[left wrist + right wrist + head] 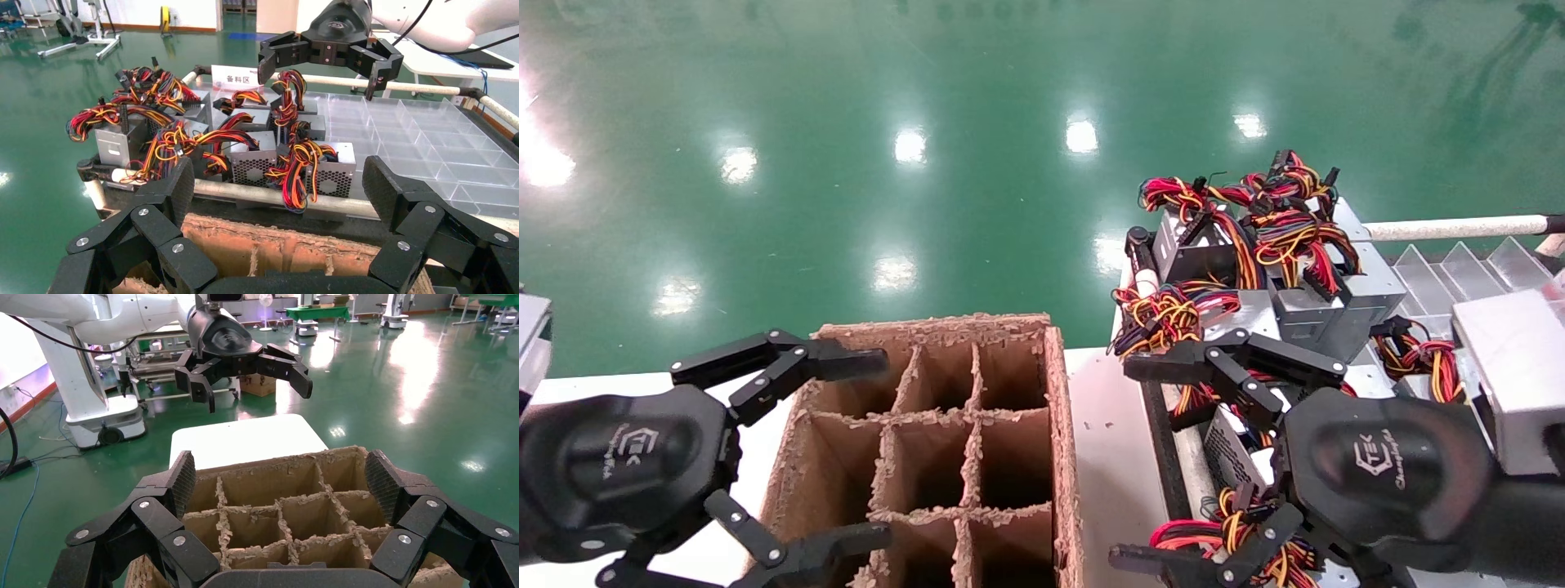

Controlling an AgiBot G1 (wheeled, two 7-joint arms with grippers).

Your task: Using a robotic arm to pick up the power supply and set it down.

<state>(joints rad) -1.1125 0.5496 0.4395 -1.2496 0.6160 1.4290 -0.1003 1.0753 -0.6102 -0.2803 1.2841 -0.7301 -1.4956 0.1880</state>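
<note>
Several grey metal power supplies [1336,318] with red, yellow and orange cable bundles crowd the cart on the right; the left wrist view shows their perforated faces [257,162]. My right gripper [1124,461], on its glossy white robotic arm [440,24], hangs open and empty over the cart's near left corner, just above one power supply [1230,449]. From the left wrist view it appears as the right gripper [324,58] above the cables. My left gripper [878,445] stays open and empty over the cardboard box's left side.
A worn cardboard box [1058,408] with divider cells stands on a white table [1107,457] between the arms. A clear plastic divided tray [428,141] fills the cart's right part, edged by a white rail [1451,227]. Green floor lies beyond.
</note>
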